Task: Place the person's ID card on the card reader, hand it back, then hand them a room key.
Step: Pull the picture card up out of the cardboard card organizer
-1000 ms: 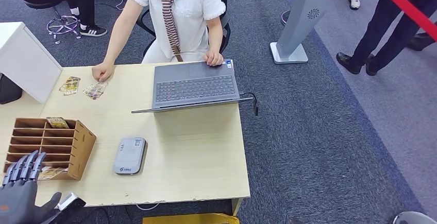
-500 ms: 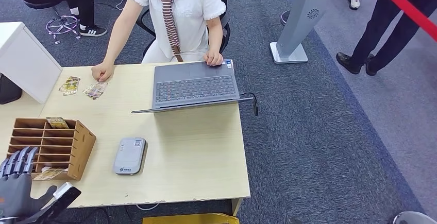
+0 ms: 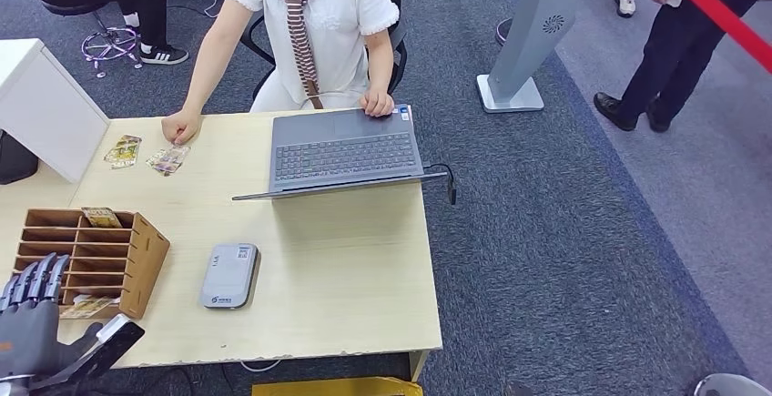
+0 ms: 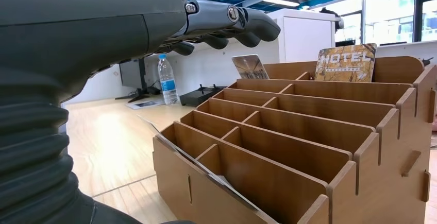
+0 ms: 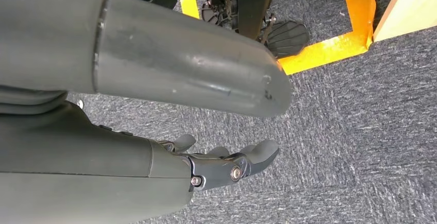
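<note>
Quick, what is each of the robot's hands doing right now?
Left hand: open, holding nothing, by the wooden rack.
Right hand: open, holding nothing.

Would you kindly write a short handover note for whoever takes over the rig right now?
Left hand: open, holding nothing, at the near left end of the table beside the wooden rack.
Right hand: open, holding nothing, hanging over the carpet beside the table.
Card reader: on the table to the right of the rack, nothing on it.
Cards: on the far left of the table by the person's hand; which one is the ID I cannot tell.
Hotel key cards: standing in the rack's far and near rows.
Done: nothing that shows.
Left: card to reader, card back, room key handed over.
</note>
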`<action>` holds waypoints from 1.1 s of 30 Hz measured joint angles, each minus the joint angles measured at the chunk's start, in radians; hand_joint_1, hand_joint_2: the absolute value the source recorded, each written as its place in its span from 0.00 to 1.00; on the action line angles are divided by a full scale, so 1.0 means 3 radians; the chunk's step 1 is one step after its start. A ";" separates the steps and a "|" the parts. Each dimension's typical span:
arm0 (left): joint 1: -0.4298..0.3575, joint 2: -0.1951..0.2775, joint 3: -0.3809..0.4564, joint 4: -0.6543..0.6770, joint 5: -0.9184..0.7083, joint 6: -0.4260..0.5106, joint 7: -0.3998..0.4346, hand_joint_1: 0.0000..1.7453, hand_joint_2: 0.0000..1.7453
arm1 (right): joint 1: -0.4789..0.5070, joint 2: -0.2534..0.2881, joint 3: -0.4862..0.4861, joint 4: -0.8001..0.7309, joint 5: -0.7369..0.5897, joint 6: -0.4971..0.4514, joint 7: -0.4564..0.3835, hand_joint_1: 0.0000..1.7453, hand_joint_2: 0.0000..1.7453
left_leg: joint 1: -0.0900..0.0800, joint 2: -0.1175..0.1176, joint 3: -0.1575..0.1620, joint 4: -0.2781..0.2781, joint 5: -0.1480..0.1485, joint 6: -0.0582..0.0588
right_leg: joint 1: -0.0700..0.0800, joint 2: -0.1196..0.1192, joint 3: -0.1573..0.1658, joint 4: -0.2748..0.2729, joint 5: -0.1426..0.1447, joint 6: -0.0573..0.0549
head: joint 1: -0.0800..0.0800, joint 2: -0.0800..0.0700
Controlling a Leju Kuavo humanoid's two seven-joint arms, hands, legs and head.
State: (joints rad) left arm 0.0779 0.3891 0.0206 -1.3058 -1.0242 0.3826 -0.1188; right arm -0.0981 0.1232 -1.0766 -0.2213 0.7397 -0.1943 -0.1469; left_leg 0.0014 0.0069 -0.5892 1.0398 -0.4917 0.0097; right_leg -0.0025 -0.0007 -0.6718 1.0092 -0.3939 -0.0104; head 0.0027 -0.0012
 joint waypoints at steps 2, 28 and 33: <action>-0.0002 -0.0004 0.0000 0.0007 0.0000 0.0000 -0.0001 0.00 1.00 | 0.0000 0.0000 0.0000 0.0000 0.0000 0.0000 -0.0001 0.00 0.00 | 0.0000 0.0000 0.0000 0.0000 0.0000 0.0000 | 0.0000 0.0000 0.0000 0.0000 0.0000 0.0000 | 0.0000 0.0000; 0.0027 -0.0004 0.0000 0.0019 0.0099 -0.0105 -0.0031 1.00 1.00 | -0.0001 0.0000 0.0000 0.0000 0.0004 -0.0004 -0.0005 0.00 0.00 | 0.0000 0.0000 -0.0001 0.0000 0.0000 0.0000 | 0.0000 0.0000 0.0000 0.0000 0.0000 0.0000 | 0.0000 0.0000; 0.0026 -0.0004 0.0000 0.0019 0.0111 -0.0108 -0.0033 1.00 1.00 | -0.0001 0.0000 0.0000 0.0000 0.0003 -0.0001 -0.0005 0.00 0.00 | 0.0000 0.0000 0.0000 0.0000 0.0000 0.0000 | 0.0000 0.0000 0.0000 0.0000 0.0000 0.0000 | 0.0000 0.0000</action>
State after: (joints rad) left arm 0.0858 0.3880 0.0206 -1.3001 -0.9910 0.3503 -0.1287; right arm -0.0983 0.1232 -1.0765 -0.2213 0.7405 -0.1945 -0.1485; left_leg 0.0014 0.0068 -0.5893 1.0398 -0.4917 0.0097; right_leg -0.0025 -0.0008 -0.6717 1.0092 -0.3939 -0.0105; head 0.0027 -0.0012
